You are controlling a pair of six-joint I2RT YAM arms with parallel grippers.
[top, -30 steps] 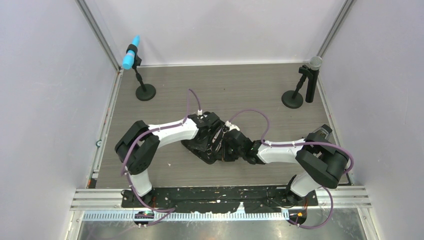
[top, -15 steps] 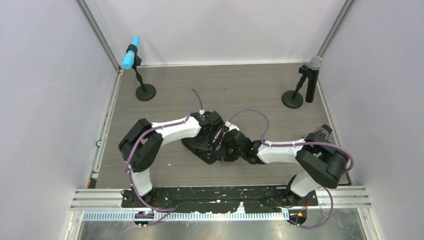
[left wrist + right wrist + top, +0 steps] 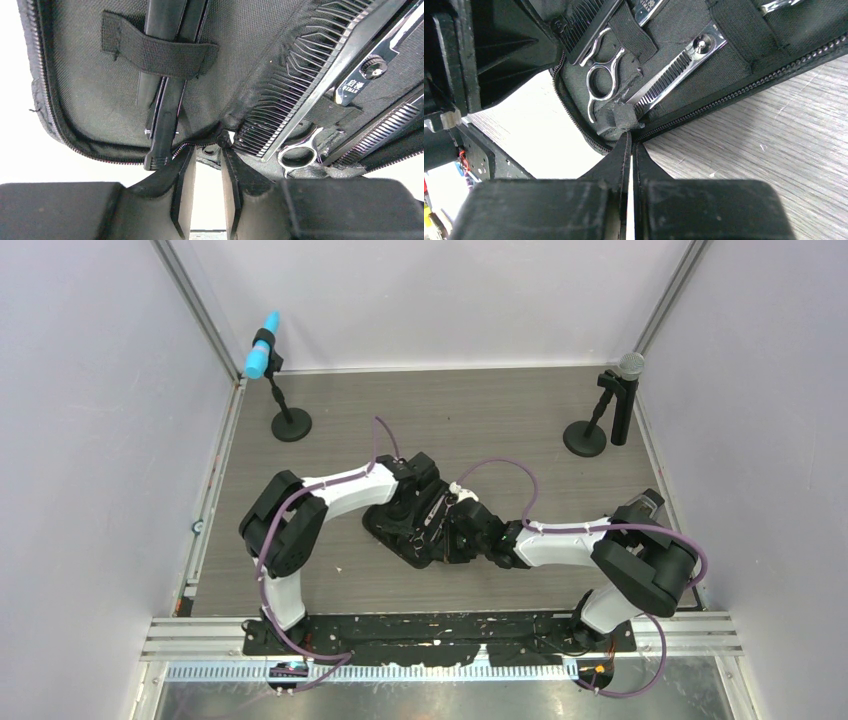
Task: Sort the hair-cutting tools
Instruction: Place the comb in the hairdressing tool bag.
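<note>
The open zip case [image 3: 385, 532] lies at the middle of the table [image 3: 480, 415], with both arms bent over it, the left reaching in from 8 o'clock and the right from 4 o'clock. All the hair-cutting tools that show are inside the case. In the left wrist view, two slim black clips [image 3: 167, 100] sit side by side under an elastic strap [image 3: 155, 52] at 11 o'clock of the left gripper [image 3: 205, 150]. The long black comb [image 3: 325, 80] slants away toward 1 o'clock. One pair of scissors [image 3: 297, 152] has its ring handle close by at 2 o'clock. The left jaws stand narrow, with the case's hem between their tips but not yet gripped. In the right wrist view the right gripper [image 3: 630, 140] has its jaws pressed together at the case's zip rim, touching a folded black tab [image 3: 616, 119]; whether it pinches anything I cannot tell. The toothed blade of the second scissors [image 3: 674, 70] runs toward 1 o'clock of it. Two microphones, one blue-headed [image 3: 263, 345] and one grey-headed [image 3: 628, 365], stand at the table's 11 and 1 o'clock corners.
</note>
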